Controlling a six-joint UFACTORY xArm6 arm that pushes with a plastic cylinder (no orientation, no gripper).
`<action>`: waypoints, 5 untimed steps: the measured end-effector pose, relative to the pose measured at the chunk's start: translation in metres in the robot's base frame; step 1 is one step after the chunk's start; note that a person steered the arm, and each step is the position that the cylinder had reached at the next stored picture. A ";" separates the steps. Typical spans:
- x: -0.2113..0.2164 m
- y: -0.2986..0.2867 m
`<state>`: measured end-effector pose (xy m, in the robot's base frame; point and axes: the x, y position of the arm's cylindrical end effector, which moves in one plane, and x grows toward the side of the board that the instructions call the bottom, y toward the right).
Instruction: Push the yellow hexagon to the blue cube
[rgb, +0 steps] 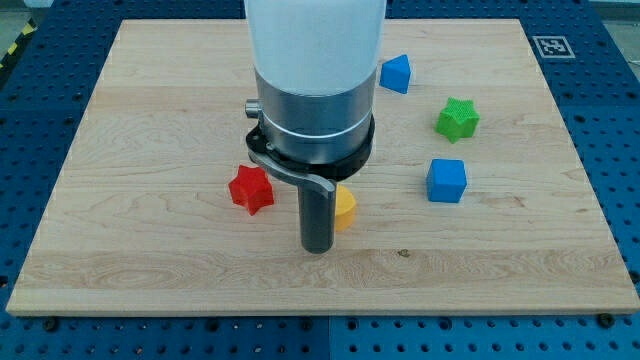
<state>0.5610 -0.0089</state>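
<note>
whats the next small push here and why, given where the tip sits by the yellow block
Probably a short push toward the view's right. My tip sits at the left edge of the yellow hexagon, which is partly hidden behind the rod, and the blue cube lies to its right and slightly higher. Angling the push a little upward should carry the hexagon toward it.

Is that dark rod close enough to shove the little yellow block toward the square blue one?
Probably yes. My tip sits right at the yellow hexagon block's left side, seemingly touching it, and bare wooden board lies between it and the blue cube.
</note>
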 end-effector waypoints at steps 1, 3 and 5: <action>-0.003 0.010; -0.027 0.013; -0.056 0.013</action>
